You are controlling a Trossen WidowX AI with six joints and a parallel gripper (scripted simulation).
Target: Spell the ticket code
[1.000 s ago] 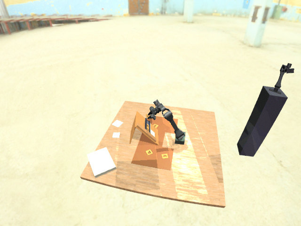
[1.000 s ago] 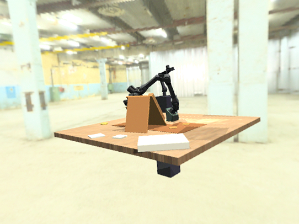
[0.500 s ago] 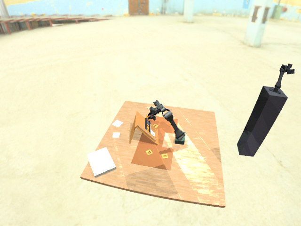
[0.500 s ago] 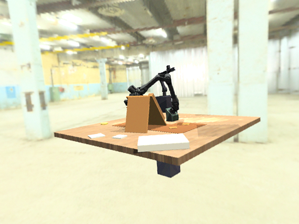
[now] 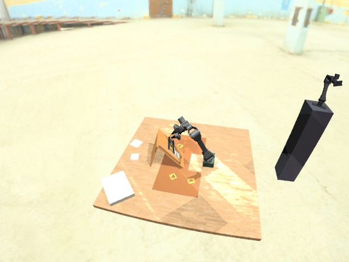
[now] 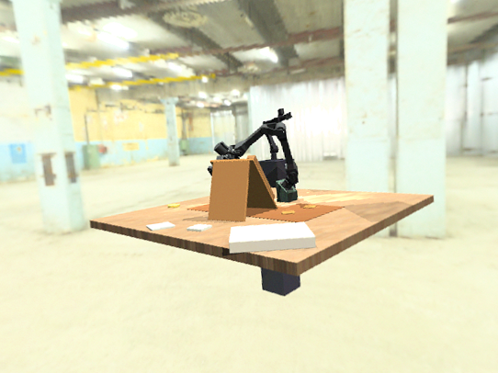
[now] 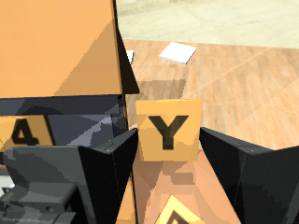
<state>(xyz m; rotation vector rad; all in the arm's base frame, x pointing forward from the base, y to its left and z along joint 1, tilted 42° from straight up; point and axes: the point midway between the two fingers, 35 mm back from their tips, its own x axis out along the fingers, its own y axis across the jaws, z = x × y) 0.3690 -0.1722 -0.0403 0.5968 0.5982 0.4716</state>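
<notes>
At wrist-view centre, the Y tile was gripped by half-open fingers; misalignment could have jammed it against the rail.

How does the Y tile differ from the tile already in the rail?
The Y tile is gripped by the claw outside the rail; the rail tile sits in the dark channel. The Y tile shows its whole front, while the rail tile is partly cut off in the wrist view. Both are yellow-orange with a dark character.
</notes>
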